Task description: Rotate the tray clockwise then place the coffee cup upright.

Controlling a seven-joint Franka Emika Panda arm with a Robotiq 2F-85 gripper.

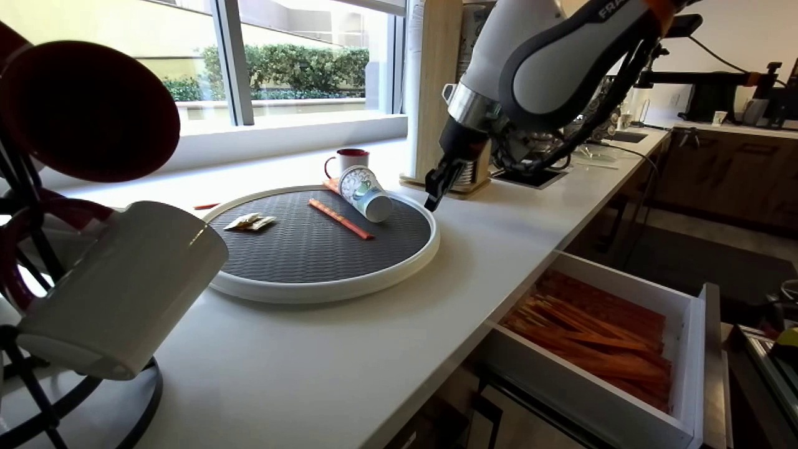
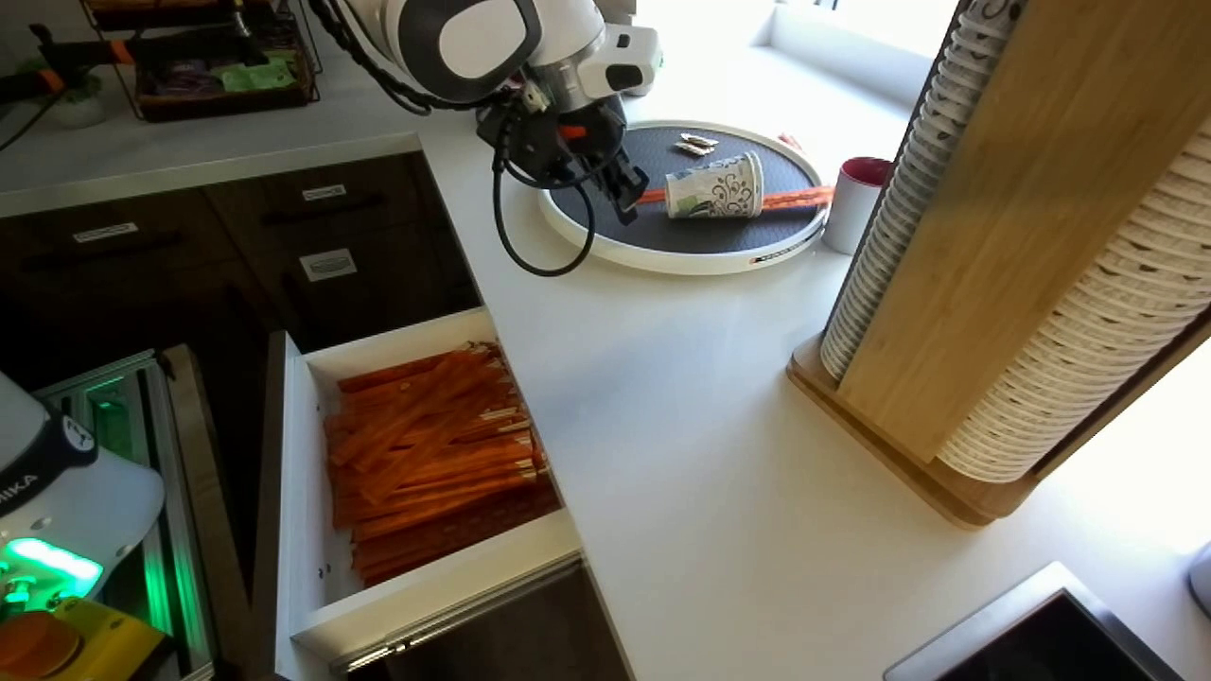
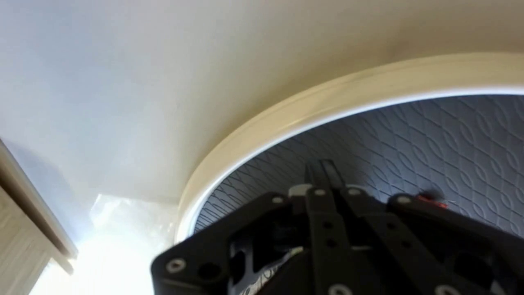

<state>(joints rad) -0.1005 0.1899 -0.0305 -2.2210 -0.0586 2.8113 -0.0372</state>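
White “FRA” lettering (image 1: 611, 9) on arm (image 1: 558, 80), cup (image 1: 366, 194) sideways on tray (image 1: 293, 252)

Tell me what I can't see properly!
In an exterior view:
the patterned white paper cup hides its own inside;
any print on flat beige packets is too tiny.
In the wrist view:
the black gripper and bottom edge hide most of that cup;
the right edge cuts off the round, grey, white-rimmed tray.
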